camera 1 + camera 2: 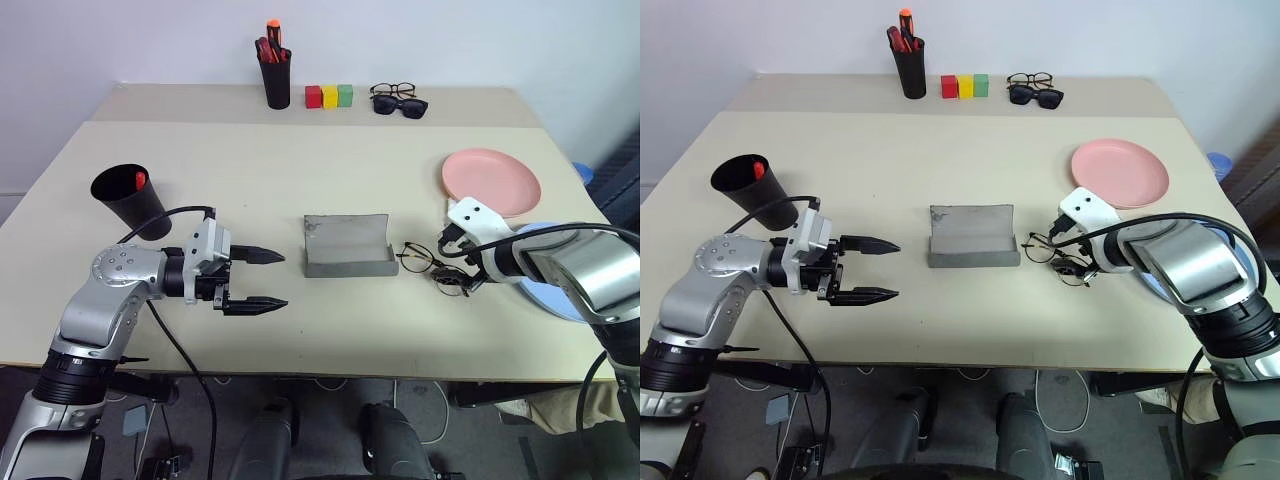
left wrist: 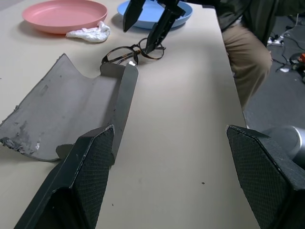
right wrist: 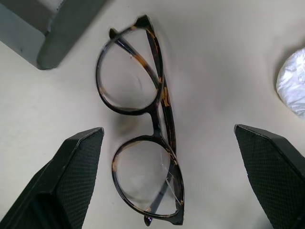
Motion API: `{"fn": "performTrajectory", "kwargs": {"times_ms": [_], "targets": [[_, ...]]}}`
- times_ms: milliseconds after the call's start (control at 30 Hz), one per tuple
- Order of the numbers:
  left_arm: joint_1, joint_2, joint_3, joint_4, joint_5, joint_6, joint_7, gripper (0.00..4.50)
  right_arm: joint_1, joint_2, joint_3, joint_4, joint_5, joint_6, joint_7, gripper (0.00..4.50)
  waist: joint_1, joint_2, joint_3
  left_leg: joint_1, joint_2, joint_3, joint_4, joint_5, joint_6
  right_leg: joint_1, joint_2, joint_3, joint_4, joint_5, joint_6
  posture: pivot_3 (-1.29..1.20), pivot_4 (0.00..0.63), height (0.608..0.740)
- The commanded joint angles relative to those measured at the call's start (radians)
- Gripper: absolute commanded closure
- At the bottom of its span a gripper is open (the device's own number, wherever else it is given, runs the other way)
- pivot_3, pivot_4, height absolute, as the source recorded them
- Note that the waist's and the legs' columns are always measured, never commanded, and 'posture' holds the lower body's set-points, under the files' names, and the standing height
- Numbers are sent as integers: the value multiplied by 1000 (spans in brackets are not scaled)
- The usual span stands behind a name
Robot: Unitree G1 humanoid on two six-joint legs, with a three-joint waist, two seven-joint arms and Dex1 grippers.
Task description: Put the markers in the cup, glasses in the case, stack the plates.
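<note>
The tortoiseshell-framed glasses [image 3: 143,133] lie folded on the table just right of the open grey case [image 1: 347,245]. My right gripper [image 1: 455,278] hangs over them, open, one finger on each side of the frame without touching it. My left gripper [image 1: 255,280] is open and empty, level above the table, pointing at the case from its left. The black cup [image 1: 130,200] stands at the left with a red marker [image 1: 140,180] in it. The pink plate [image 1: 490,180] lies at the right. The light blue plate [image 1: 548,296] is partly hidden under my right arm.
At the back stand a black pen holder [image 1: 275,75] with orange-red markers, three coloured blocks [image 1: 329,96], and sunglasses [image 1: 400,105] with another pair of glasses. A crumpled white wad [image 2: 90,33] lies beside the pink plate. A person's legs [image 2: 243,52] are at the table's right side.
</note>
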Motion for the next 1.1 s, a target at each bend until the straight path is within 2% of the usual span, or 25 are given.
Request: {"fn": "performTrajectory", "kwargs": {"times_ms": [33,367,800,833,867,933,1100], "targets": [[1,16,24,-41,-23,-11,2,671,-26,-5,-3,2,-22,-24,11,0,-1,0,0,0,0,0,0,0,0,0,0,0,0,0,0,0,150,739],[27,45,42,-67,-35,1,14,671,-52,36,23,91,-67,-95,34,0,-19,0,0,0,0,0,0,0,0,0,0,0,0,0,0,0,150,739],[64,75,65,-106,-54,15,35,671,-71,92,39,132,-102,-126,56,0,-15,0,0,0,0,0,0,0,0,-1,0,0,1,0,0,0,150,739],[66,76,66,-108,-54,16,36,631,-71,93,39,133,-105,-127,58,542,-16,0,0,0,0,0,0,0,0,-1,0,0,1,0,0,0,150,739],[69,77,67,-111,-57,19,37,631,-72,93,39,134,-108,-128,61,760,-16,0,0,0,0,0,0,0,0,-1,0,0,1,0,0,0,150,739],[73,80,69,-117,-63,25,39,631,-72,93,39,135,-113,-130,66,1713,-16,0,0,0,0,0,0,0,0,-1,0,0,1,0,0,0,150,739],[77,83,68,-119,-71,25,43,631,-71,84,33,128,-122,-131,82,4448,-16,0,0,0,0,0,0,0,0,-1,0,0,1,0,0,0,150,739]]}}
